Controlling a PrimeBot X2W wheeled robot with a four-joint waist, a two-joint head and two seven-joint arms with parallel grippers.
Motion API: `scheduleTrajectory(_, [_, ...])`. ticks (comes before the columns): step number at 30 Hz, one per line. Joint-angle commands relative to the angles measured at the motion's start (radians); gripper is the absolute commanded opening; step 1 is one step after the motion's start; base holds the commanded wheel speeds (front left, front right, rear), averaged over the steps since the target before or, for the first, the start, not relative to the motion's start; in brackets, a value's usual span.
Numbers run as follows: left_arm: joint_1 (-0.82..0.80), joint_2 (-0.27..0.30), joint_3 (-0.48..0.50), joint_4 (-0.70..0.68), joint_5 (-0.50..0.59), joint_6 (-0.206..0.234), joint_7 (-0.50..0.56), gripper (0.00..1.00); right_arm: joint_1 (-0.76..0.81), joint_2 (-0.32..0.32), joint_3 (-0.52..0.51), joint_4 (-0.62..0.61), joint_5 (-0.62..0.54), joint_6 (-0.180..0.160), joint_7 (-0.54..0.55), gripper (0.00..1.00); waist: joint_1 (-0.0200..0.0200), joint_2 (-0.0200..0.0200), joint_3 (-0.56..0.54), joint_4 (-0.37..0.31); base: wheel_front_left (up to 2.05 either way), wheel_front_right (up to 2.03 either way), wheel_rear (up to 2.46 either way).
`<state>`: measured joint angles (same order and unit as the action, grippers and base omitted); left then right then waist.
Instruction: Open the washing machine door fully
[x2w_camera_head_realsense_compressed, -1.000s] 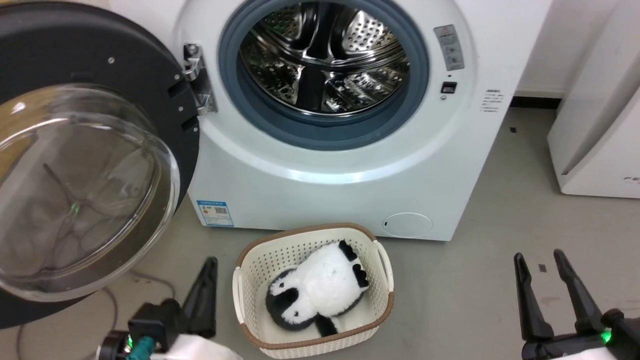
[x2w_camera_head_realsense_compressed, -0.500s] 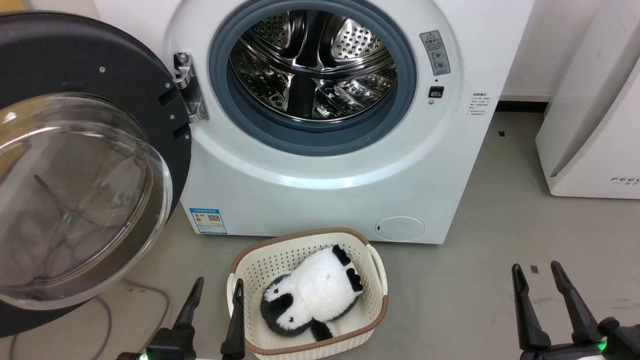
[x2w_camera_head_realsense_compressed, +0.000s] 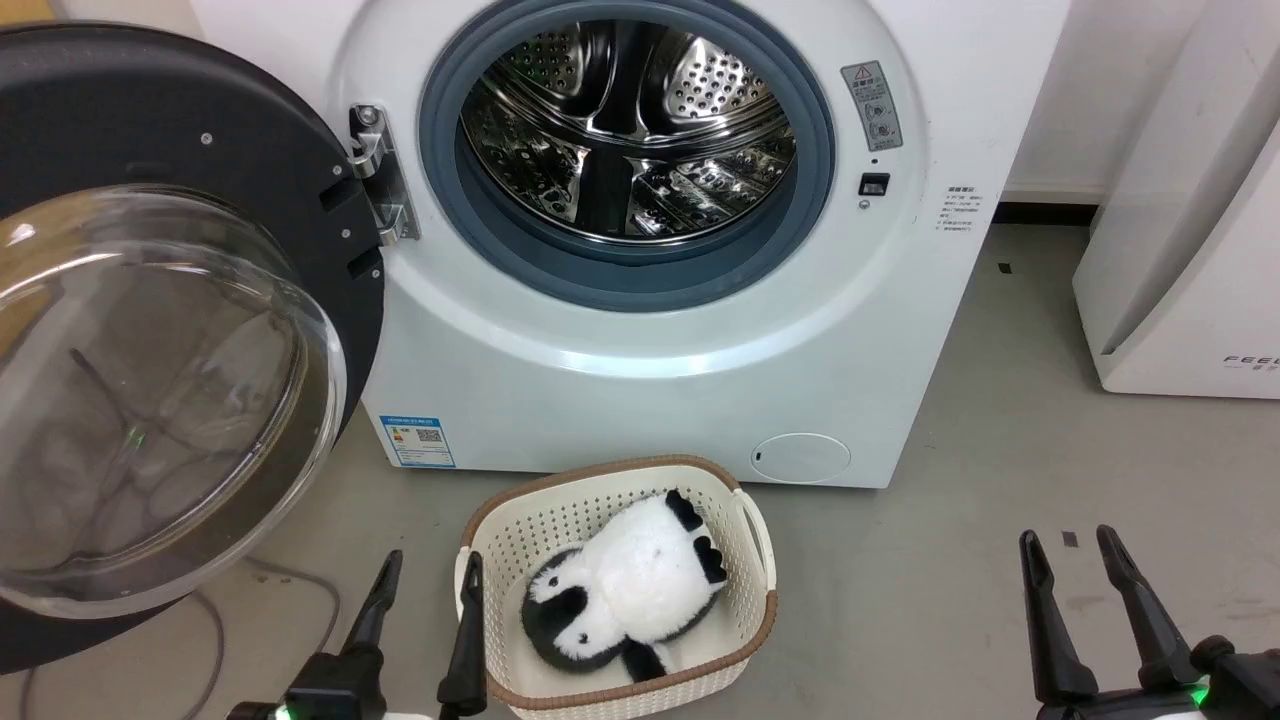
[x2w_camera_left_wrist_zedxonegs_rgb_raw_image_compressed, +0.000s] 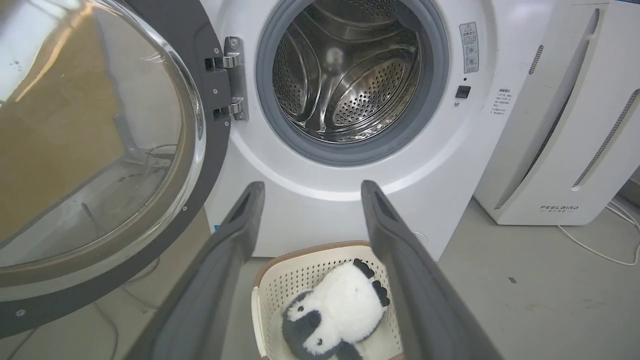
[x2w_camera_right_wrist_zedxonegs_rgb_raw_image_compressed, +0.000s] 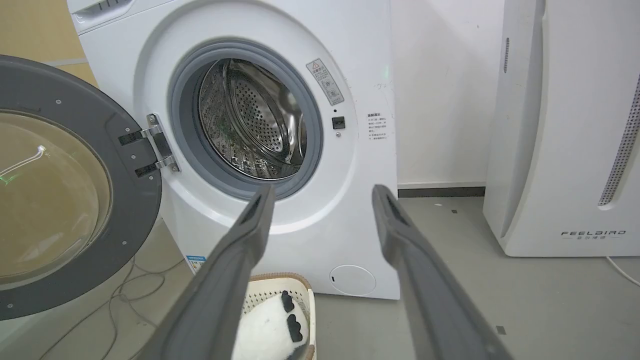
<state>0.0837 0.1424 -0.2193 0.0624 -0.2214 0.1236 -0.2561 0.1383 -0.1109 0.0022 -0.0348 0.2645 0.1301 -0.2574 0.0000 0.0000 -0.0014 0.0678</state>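
Head view: the washing machine door (x2w_camera_head_realsense_compressed: 180, 340) stands wide open at the left of the washing machine (x2w_camera_head_realsense_compressed: 650, 370). It hangs on its hinge (x2w_camera_head_realsense_compressed: 382, 175) with the glass bowl and dark inner frame turned toward the camera, and the steel drum (x2w_camera_head_realsense_compressed: 630, 130) is fully exposed. A basket (x2w_camera_head_realsense_compressed: 770, 615) holding a plush penguin (x2w_camera_head_realsense_compressed: 630, 590) sits on the floor (x2w_camera_head_realsense_compressed: 1000, 450) just before the machine. The left end effector (x2w_camera_head_realsense_compressed: 430, 560) is at the lower left, fingers apart and empty, beside the basket and clear of the door. The right end effector (x2w_camera_head_realsense_compressed: 1066, 538) is at the lower right, likewise spread and holding nothing. Left wrist view: the two fingers stand apart with nothing between them, and the door's rim lies up and to the left, not touching them. A white appliance (x2w_camera_left_wrist_zedxonegs_rgb_raw_image_compressed: 565, 150) stands to the machine's right. Right wrist view: fingers spread and empty, aimed at the machine front. Assessment: the opening step appears done or all but done, with neither arm on the door. Whether the hinge has travel left cannot be told. The next move, if one is required, calls for a gentle push by the left end effector on the door's dark frame, not the glass, keeping off the basket.
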Motion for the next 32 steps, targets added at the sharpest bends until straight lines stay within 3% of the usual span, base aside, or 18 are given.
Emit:
scheduleTrajectory(1, [0.008,-0.003,0.007,-0.006,0.008,-0.003,-0.006,1.00,0.004,-0.002,0.002,0.004,0.002,0.001,-0.004,1.00,0.0000,0.0000,0.000,0.000,0.00,0.00,0.00])
scheduleTrajectory(6, [0.010,-0.008,0.016,-0.016,0.013,-0.006,-0.006,1.00,0.002,-0.004,0.005,0.007,0.003,0.001,-0.004,1.00,0.0000,0.0000,0.001,0.002,0.00,0.00,0.00])
scheduleTrajectory(7, [0.011,-0.010,0.017,-0.019,0.012,-0.010,-0.006,0.00,0.002,-0.004,0.006,0.008,0.004,0.001,-0.004,0.00,0.0000,0.0000,0.001,0.003,0.00,0.00,0.00])
scheduleTrajectory(32, [-0.014,-0.019,0.043,-0.020,0.042,-0.024,0.042,0.00,-0.023,0.009,0.002,0.009,-0.042,0.000,0.042,0.00,0.0000,0.0000,0.001,-0.009,0.00,0.00,0.00])
